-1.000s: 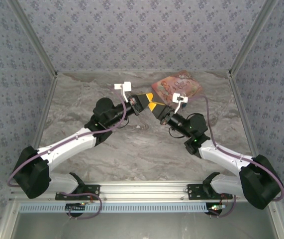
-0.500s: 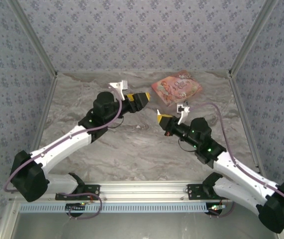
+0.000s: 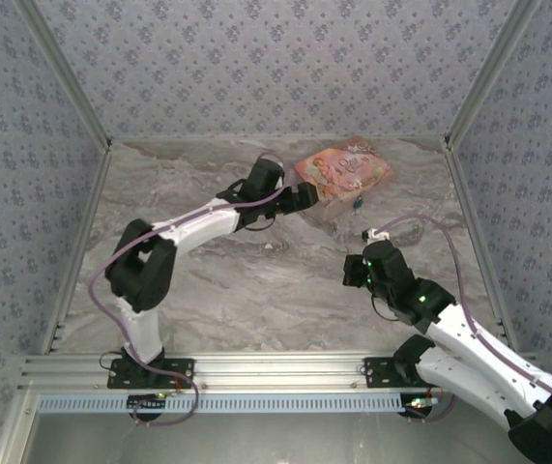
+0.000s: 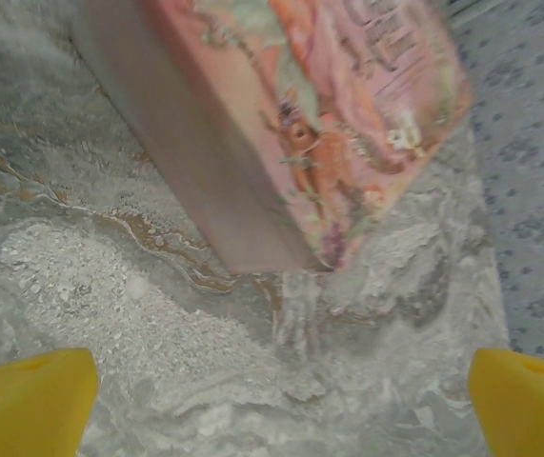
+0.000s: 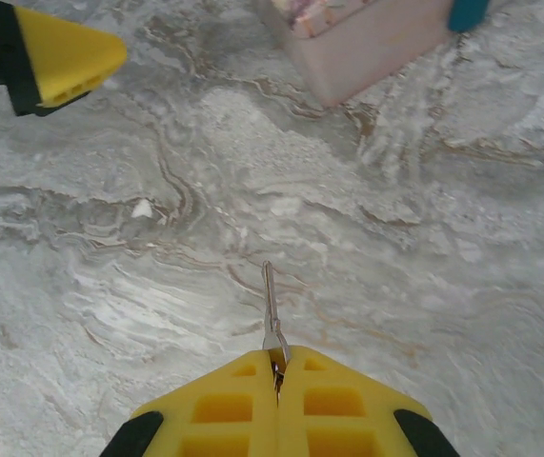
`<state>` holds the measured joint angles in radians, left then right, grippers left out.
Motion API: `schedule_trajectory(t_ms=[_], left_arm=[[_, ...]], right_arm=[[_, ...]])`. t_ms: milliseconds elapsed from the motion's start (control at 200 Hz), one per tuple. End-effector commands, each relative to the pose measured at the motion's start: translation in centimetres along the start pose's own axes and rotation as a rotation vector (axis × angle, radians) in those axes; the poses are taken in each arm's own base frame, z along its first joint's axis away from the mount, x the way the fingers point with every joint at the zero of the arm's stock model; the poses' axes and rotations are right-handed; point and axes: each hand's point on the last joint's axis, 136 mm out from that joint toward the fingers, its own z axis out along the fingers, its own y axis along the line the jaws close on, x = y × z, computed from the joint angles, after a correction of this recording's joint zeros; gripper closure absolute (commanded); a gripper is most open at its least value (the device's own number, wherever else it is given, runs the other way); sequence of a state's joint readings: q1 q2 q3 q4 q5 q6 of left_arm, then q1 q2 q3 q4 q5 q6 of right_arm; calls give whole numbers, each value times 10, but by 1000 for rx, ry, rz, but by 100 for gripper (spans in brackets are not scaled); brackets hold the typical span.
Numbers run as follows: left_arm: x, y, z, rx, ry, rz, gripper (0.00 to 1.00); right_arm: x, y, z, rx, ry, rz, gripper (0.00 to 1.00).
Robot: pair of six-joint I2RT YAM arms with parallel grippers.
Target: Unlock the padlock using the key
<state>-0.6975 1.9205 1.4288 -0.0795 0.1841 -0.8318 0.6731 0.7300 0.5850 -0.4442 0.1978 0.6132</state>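
The key point(image 5: 270, 314) is a thin silvery blade sticking out forward from my right gripper point(image 5: 277, 367), which is shut on its head well above the marble table. That gripper point(image 3: 353, 269) sits right of centre and points toward the far side. The padlock point(image 5: 467, 11) is tiny and teal, and lies against the near right side of the pink box point(image 5: 367, 29). From above, the padlock point(image 3: 359, 203) is a small teal dot. My left gripper point(image 4: 276, 405) is open, its yellow fingertips point(image 4: 29, 400) spread wide with only table between them. It hovers at the near left corner of the box point(image 3: 343, 169).
The pink illustrated box point(image 4: 291, 124) lies flat at the far right of the marble table point(image 3: 256, 280). Patterned walls close in the back and both sides. My left arm point(image 3: 198, 227) stretches across the table's middle toward the box.
My left gripper went from shut to wide open and came down beside the pink box. My right gripper pulled back toward the near side, still shut on the key.
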Motion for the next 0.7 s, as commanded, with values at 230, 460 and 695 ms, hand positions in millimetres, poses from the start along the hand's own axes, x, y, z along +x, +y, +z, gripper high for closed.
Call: schedule_trajectory(t_ms=[230,460,695], left_arm=[[-1,-11,56,53,94,-93,1],[6,0,79,15,138,-93,3],[15,26,95,-41,167,-118,5]], right_arm=[[0,-10,-11,34,-14,45,100],[-1,-7,-10,22,-19,48,100],[-1,-6,-10,16,-18,50,100]])
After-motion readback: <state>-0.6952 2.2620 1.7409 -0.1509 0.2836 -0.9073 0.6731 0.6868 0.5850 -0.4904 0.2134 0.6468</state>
